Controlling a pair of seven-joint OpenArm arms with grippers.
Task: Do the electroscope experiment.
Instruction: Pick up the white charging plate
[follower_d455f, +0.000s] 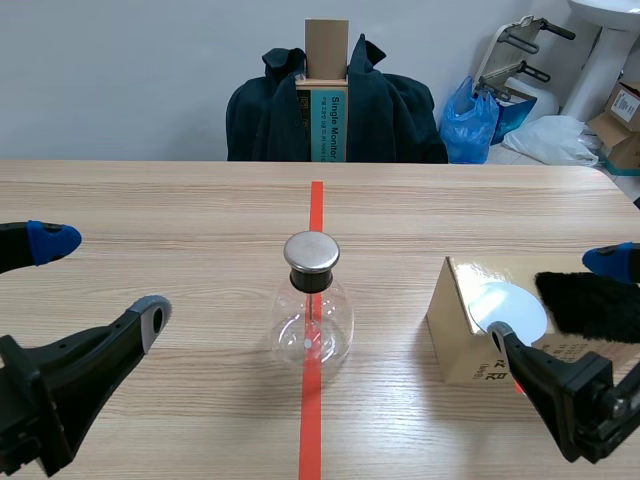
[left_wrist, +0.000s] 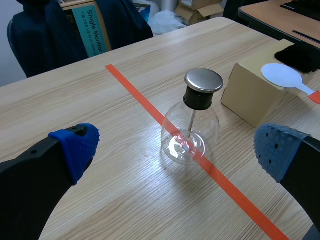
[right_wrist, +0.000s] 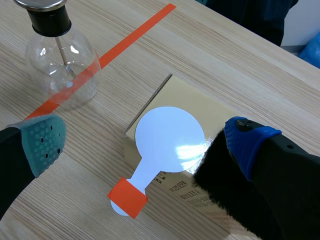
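The electroscope (follower_d455f: 313, 310) is a clear glass flask with a black neck and a round metal cap, standing on the orange tape line mid-table; it also shows ahead of my left gripper (left_wrist: 190, 122) and off to the side in the right wrist view (right_wrist: 59, 55). A white paddle (right_wrist: 167, 142) with an orange-taped handle lies on a tan cardboard box (follower_d455f: 462, 330), next to a black fur cloth (follower_d455f: 590, 305). My left gripper (left_wrist: 175, 150) is open, raised at the table's left. My right gripper (right_wrist: 145, 145) is open above the paddle, holding nothing.
A chair draped with a dark jacket (follower_d455f: 335, 105) and holding a cardboard box stands beyond the table's far edge. Blue bags (follower_d455f: 470, 120) and boxes lie on the floor at the back right. Bare wood surrounds the flask.
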